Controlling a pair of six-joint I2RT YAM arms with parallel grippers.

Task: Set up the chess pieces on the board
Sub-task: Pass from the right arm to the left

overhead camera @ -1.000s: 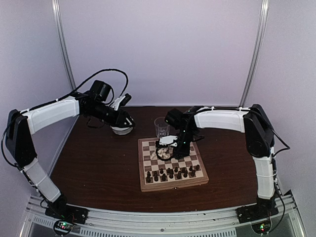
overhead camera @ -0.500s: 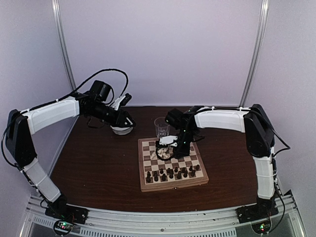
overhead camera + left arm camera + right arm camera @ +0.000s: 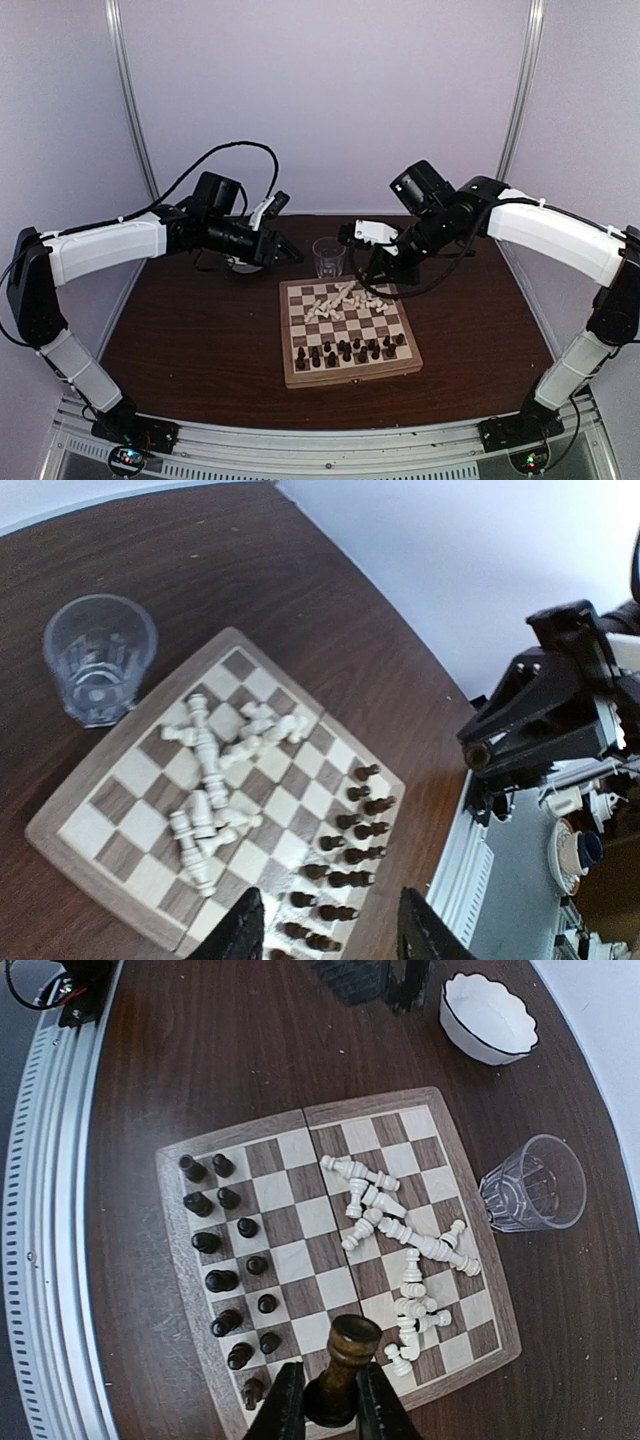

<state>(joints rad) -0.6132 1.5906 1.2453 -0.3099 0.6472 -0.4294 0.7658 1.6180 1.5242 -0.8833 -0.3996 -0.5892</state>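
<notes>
The right claw is clenched on an upright dark piece over the lower edge of the board in frame, the dark rows lying just to its upper left; the left claw stands released and empty

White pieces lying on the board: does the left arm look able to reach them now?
Probably yes. The left gripper hangs open and empty near the white pieces, nothing over them; only the glass stands close by. The right gripper, holding a dark piece, hangs well above them.
</notes>
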